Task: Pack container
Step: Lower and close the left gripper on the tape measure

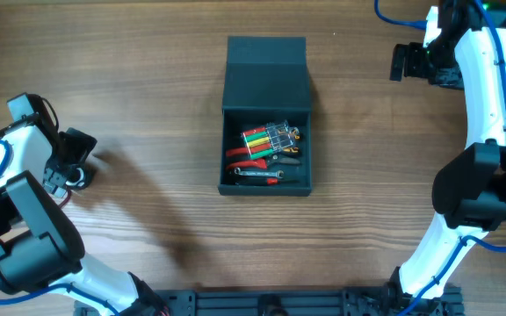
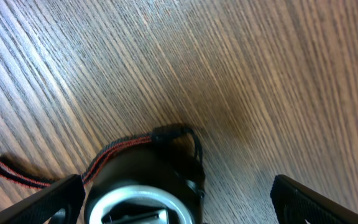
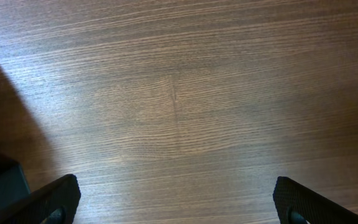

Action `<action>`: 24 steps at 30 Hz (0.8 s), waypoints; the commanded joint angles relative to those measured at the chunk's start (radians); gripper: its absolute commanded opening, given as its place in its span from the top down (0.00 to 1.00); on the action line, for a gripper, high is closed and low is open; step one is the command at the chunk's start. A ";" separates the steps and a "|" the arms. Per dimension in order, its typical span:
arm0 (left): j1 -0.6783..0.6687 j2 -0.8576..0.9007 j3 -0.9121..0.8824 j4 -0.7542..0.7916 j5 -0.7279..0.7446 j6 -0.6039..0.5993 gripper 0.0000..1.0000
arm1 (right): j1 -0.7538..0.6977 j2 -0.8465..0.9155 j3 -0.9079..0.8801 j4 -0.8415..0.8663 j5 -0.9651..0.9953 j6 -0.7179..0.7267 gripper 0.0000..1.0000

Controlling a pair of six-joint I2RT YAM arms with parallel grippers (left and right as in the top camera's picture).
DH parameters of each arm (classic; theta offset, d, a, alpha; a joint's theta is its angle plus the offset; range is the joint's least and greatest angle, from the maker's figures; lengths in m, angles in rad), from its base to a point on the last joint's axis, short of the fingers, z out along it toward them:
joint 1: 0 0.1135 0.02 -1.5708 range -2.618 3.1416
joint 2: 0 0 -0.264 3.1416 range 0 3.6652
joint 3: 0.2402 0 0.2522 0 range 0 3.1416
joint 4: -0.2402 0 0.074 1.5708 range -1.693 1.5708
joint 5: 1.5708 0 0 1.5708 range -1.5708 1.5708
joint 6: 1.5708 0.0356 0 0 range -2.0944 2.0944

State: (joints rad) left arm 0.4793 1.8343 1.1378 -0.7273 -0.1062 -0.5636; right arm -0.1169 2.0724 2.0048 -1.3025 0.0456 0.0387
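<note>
Black fingers [image 2: 48,202] of the left gripper [image 2: 176,186] are set fully apart, gripping nothing. Between them lies a black cylindrical object [image 2: 148,177] with a silver ring on its end and a woven black-and-red strap [image 2: 17,175]. Contact with the fingers cannot be determined. The right gripper [image 3: 176,186] is likewise spread wide and empty above the bare wood-grain table [image 3: 179,93], well apart from the container [image 1: 266,75]. This matte dark teal-grey rectangular box is placed at the table centre, between the arms, its flap lid folded back. Hand tools [image 1: 262,154] with red, green and yellow handles are seen inside.
</note>
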 commanded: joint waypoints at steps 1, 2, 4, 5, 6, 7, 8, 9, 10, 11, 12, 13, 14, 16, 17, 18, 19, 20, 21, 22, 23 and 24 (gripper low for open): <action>0.010 0.057 -0.006 0.004 0.008 -0.018 0.00 | 0.000 0.005 -0.002 -0.004 -0.001 -0.012 0.00; 0.010 0.070 -0.006 0.004 0.008 -0.018 0.00 | 0.000 0.005 -0.002 -0.005 -0.001 -0.013 0.00; 0.010 0.096 -0.006 0.006 0.008 -0.017 0.00 | 0.000 0.005 -0.002 -0.008 -0.001 -0.013 0.00; 0.010 0.104 -0.006 0.006 0.008 -0.017 0.00 | 0.000 0.005 -0.002 -0.009 -0.001 -0.013 0.00; 0.010 0.113 -0.006 0.006 0.008 -0.017 0.00 | 0.000 0.005 -0.002 -0.011 -0.001 -0.013 0.00; 0.010 0.119 -0.006 0.006 0.011 -0.017 0.00 | 0.000 0.005 -0.002 -0.011 -0.001 -0.013 0.00; 0.010 0.124 -0.006 0.006 0.012 -0.017 0.00 | 0.000 0.005 -0.002 -0.012 0.000 -0.013 0.00; 0.010 0.124 -0.006 0.006 0.012 -0.017 0.00 | 0.000 0.005 -0.002 -0.012 0.000 -0.013 0.00; 0.010 0.124 -0.006 0.009 0.012 -0.017 0.00 | 0.000 0.005 -0.002 -0.013 -0.001 -0.013 0.00; 0.010 0.124 -0.006 0.010 0.020 -0.017 0.00 | 0.000 0.005 -0.002 -0.014 0.000 -0.013 0.00; 0.010 0.124 -0.006 0.010 0.024 -0.017 0.00 | 0.000 0.005 -0.002 -0.015 -0.001 -0.013 0.00; 0.010 0.124 -0.006 0.008 0.027 -0.017 0.00 | 0.000 0.005 -0.002 -0.016 -0.001 -0.013 0.00; 0.010 0.124 -0.006 0.005 0.027 -0.017 0.00 | 0.000 0.005 -0.002 -0.016 0.000 -0.013 0.00; 0.010 0.124 -0.006 0.002 0.044 -0.017 0.00 | 0.000 0.005 -0.002 -0.016 -0.001 -0.013 0.00; 0.010 0.124 -0.006 0.002 0.053 -0.017 0.00 | 0.000 0.005 -0.002 -0.016 -0.001 -0.013 0.00; 0.010 0.124 -0.006 0.002 0.069 -0.018 0.00 | 0.000 0.005 -0.002 -0.016 0.000 -0.013 0.00; 0.010 0.124 -0.006 0.003 0.085 -0.018 0.02 | 0.000 0.005 -0.002 -0.018 -0.001 -0.013 0.00; 0.010 0.124 -0.006 0.003 0.097 -0.017 0.04 | 0.000 0.005 -0.002 -0.019 -0.001 -0.013 0.00; 0.010 0.124 -0.006 0.002 0.103 -0.017 0.04 | 0.000 0.005 -0.002 -0.019 -0.001 -0.013 0.00; 0.010 0.124 -0.006 0.002 0.106 -0.017 0.06 | 0.000 0.005 -0.002 -0.019 -0.001 -0.013 0.00; 0.010 0.124 -0.006 0.002 0.111 -0.017 0.07 | 0.000 0.005 -0.002 -0.019 -0.001 -0.013 0.00; 0.010 0.124 -0.006 0.002 0.117 -0.017 0.08 | 0.000 0.005 -0.002 -0.019 -0.001 -0.013 0.00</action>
State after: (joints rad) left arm 0.4866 1.8999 1.1454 -0.7246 -0.0803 -0.5678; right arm -0.1169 2.0724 2.0048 -1.3205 0.0460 0.0353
